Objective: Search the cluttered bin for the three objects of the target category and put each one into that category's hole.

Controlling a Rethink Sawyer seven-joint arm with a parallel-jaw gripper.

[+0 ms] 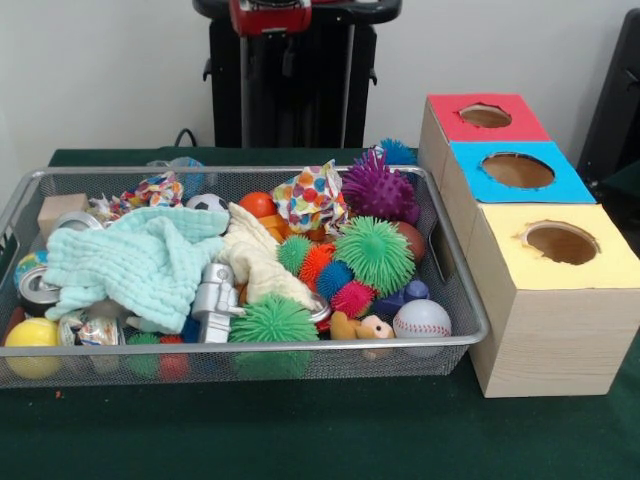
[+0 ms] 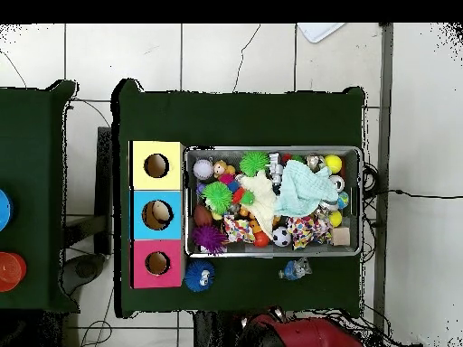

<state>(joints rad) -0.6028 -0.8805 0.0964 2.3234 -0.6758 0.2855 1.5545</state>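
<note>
My gripper is in sight — the bin [image 1: 455,300] sits packed with toys beside three boxes [image 1: 540,290] on the counter [image 1: 300,430].

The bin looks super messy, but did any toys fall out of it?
Yes, two sit outside the wire bin, on the green table between it and the robot: a blue spiky ball next to the red box, and a small blue toy by the bin's wall. Everything else is heaped inside.
</note>
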